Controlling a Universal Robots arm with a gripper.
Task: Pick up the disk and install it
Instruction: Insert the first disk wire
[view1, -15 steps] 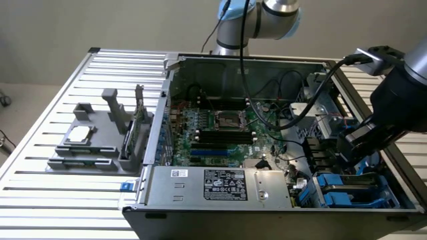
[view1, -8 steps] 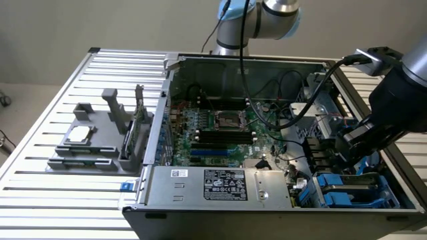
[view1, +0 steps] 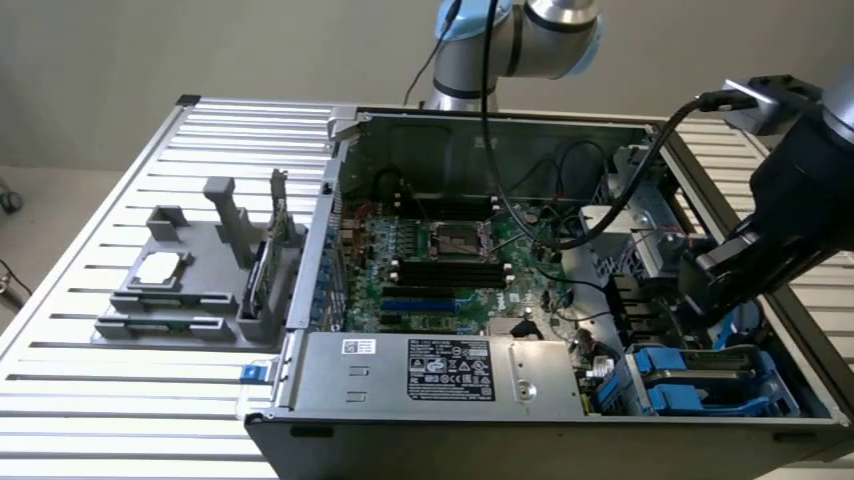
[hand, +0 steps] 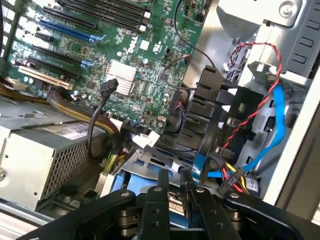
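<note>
Steel hems this job in on every side. On the slatted table (view1: 80, 400), the open computer case (view1: 534, 440) leaves little room at its near corner on the exterior view's right. There the drive bay (view1: 774, 385) sits between the case wall and the grey power box (view1: 441, 370).

The biggest risk, as I judge it, is the disk (view1: 694, 378) (hand: 125, 182) sitting skewed. Its blue frame could then catch on the bay's rails and jam, or twist out of the grip. A slight tilt of the arm (view1: 801, 200) would be enough to cause that.

The arm's black body also hangs close to the case's right wall, so a sideways drift could knock it against the metal.

The wiring is smaller but likelier trouble. A blue cable (hand: 280, 115), a twisted red-and-black wire (hand: 255, 55) and a yellow-and-black plug (hand: 235, 182) all lie just beside the bay. Any of them could be snagged, or pinched under the disk.

The disk sits low in that bay, at the case's near right corner, directly under the pincer (view1: 697, 335) (hand: 174, 174). As far as the wrist view shows, the pincer hangs part open just above the disk's upper edge. The blue frame runs out on both sides of it, and the bay's silver plate lies just beyond.
</note>
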